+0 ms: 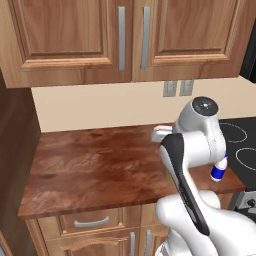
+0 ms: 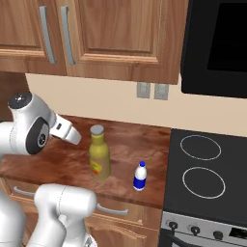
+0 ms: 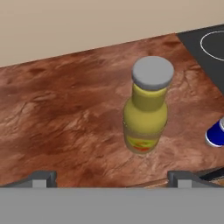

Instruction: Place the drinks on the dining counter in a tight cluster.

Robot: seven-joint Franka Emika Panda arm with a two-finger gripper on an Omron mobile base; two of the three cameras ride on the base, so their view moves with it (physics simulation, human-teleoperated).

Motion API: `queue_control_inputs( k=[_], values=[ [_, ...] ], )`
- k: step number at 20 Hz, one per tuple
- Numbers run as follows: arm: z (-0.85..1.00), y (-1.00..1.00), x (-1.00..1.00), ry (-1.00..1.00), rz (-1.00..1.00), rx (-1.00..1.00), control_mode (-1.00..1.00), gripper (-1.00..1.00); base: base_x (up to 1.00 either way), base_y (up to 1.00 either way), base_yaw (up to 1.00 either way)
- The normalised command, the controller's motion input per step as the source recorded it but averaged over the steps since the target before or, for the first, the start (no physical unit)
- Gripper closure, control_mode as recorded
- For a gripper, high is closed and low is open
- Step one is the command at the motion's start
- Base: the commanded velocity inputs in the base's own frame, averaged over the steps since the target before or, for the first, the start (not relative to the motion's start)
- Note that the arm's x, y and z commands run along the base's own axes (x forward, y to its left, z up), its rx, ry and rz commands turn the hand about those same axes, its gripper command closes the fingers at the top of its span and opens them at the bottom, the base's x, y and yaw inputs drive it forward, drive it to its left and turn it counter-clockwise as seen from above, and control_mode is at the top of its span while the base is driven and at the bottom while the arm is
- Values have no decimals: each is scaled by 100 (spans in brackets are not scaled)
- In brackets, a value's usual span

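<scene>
Early days here: the olive-yellow bottle (image 2: 99, 155) stands upright on the wood worktop (image 2: 62, 164), near its front edge, with the small white bottle (image 2: 140, 176) just beside it toward the worktop's stove-side end. Neither has reached the dining counter, so by my reckoning the whole job is left. The gripper (image 3: 113, 177) hovers to the left of the yellow bottle, fingers spread wide, holding nothing. Both bottles are capped; contents can't be told.

The tall bottle (image 3: 145, 108) was olive-yellow with a grey cap and a yellow-red label. The small bottle (image 2: 140, 176) was white and blue. The worktop (image 2: 130, 144) was streaky reddish-brown.
</scene>
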Motion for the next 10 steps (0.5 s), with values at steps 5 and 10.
queue_control_inputs(
  k=[5, 10],
  values=[
    [44, -23, -7, 11, -3, 3, -100, -100, 0, 0, 0],
    [21, -39, -2, 7, 0, 5, -100, -100, 0, 0, 0]
  ],
)
